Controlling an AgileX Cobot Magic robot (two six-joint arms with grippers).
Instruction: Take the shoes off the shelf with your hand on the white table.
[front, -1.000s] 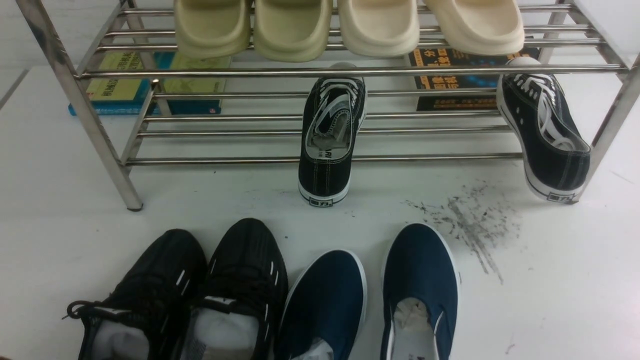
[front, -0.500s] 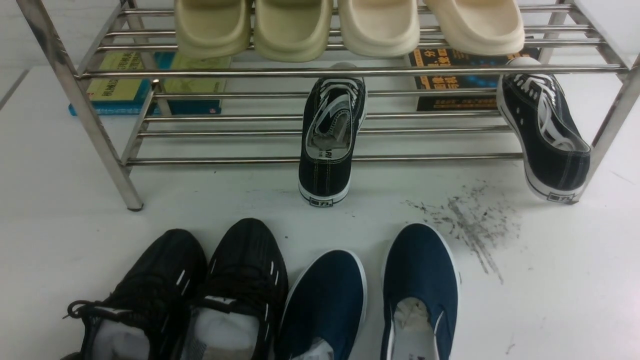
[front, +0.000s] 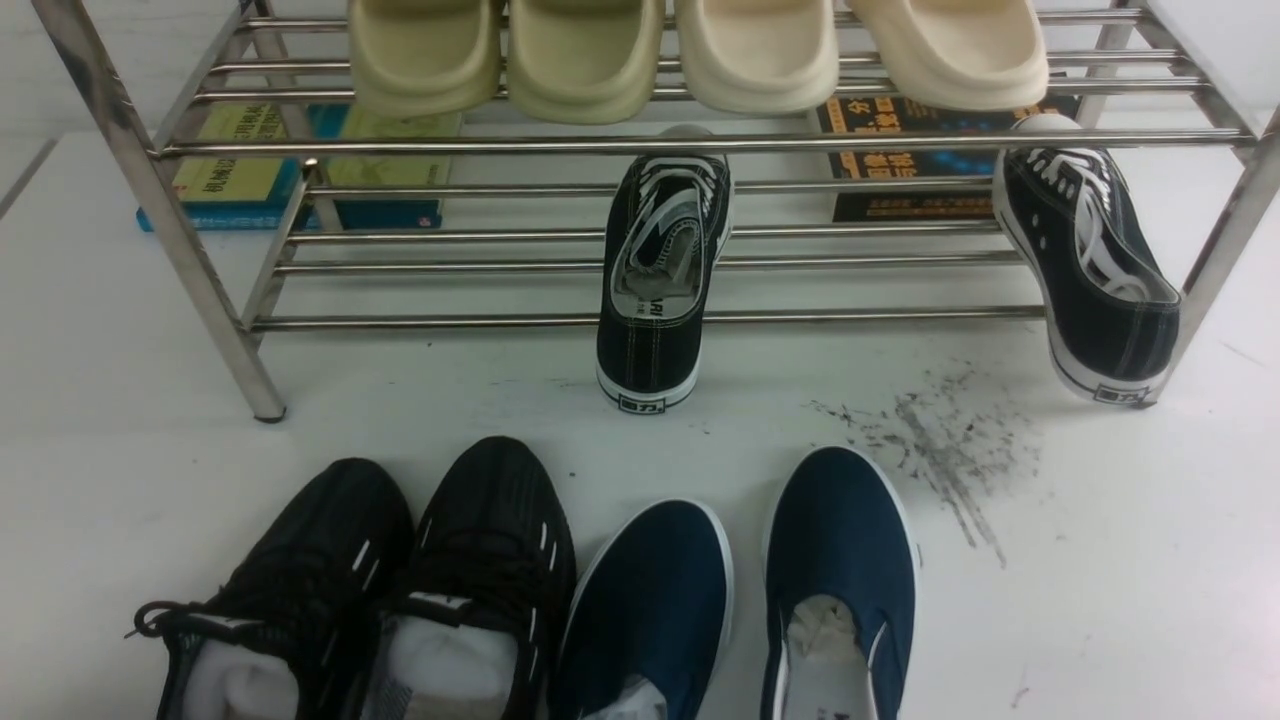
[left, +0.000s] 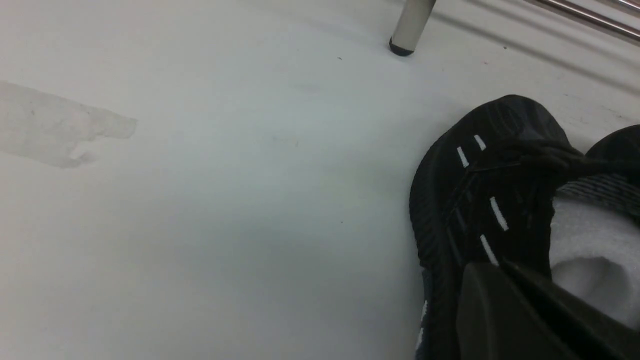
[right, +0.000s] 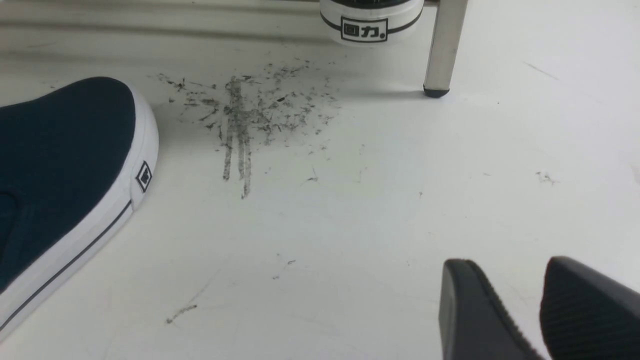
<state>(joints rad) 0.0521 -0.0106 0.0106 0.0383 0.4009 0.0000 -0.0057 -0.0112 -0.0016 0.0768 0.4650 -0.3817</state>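
The pair of all-black knit lace-up sneakers (front: 370, 590) with short white dash marks stands on the glossy white surface (front: 1100, 560), off the 2-tier stainless-steel tube shelf (front: 230, 330) and in front of it, toes toward the shelf. White foam stuffing fills both openings. The 2 sneakers touch side by side.

Just beside them on the right stands a pair of navy slip-ons (front: 750, 600) with white edging. A patch of grey-black scuff marks (front: 940, 450) lies between the slip-ons and the shelf's right leg.

On the lower tier, 2 black canvas sneakers (front: 660, 280) with white laces sit tilted, heels hanging past the front tube. 4 cream slides (front: 700, 55) occupy the upper tier.

Left gripper (left: 530, 310): black, at the heel of the left knit sneaker; jaws nearly closed; whether they are starting to open cannot be determined. Right gripper (right: 537, 310): above bare surface, jaws released with a narrow gap, holding nothing.
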